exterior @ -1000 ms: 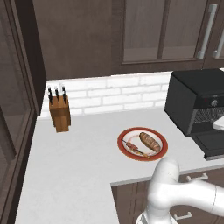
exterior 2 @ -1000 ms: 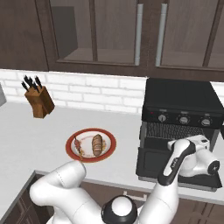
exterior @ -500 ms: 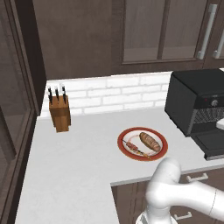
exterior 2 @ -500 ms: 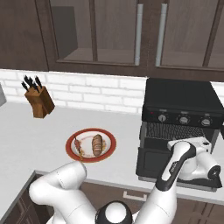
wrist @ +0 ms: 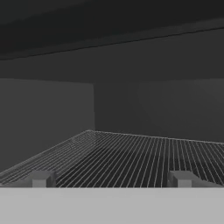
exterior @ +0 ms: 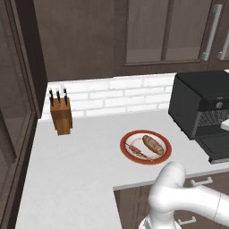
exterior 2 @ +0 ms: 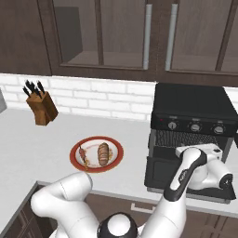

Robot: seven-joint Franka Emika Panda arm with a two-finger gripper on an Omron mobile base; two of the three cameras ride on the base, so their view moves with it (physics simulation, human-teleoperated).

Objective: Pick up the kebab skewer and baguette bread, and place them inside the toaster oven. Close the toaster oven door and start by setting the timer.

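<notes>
The kebab skewer [exterior: 136,151] [exterior 2: 84,156] and the baguette bread [exterior: 153,144] [exterior 2: 102,154] lie side by side on a red-rimmed plate [exterior: 166,142] [exterior 2: 74,149]. The black toaster oven [exterior: 193,97] [exterior 2: 191,103] stands to the right. Its toaster oven door [exterior 2: 160,173] [exterior: 220,146] hangs folded down, open. Three silver-grey dials [exterior 2: 195,126] sit on the front strip; I cannot tell which is the timer. My gripper [wrist: 111,179] is open and holds nothing. It points into the oven cavity just above the wire rack [wrist: 131,153]. The white hand [exterior 2: 208,160] hovers at the oven mouth.
A wooden knife block [exterior: 61,114] [exterior 2: 42,109] stands against the white brick wall at the left. Dark wall cabinets [exterior 2: 139,32] hang above the counter. The white counter [exterior: 85,161] has bare room left of the plate; its front edge runs just beyond the plate.
The hand has shifted only slightly at the oven mouth. The jaws stay wide open. Plate, skewer and bread have not moved.
</notes>
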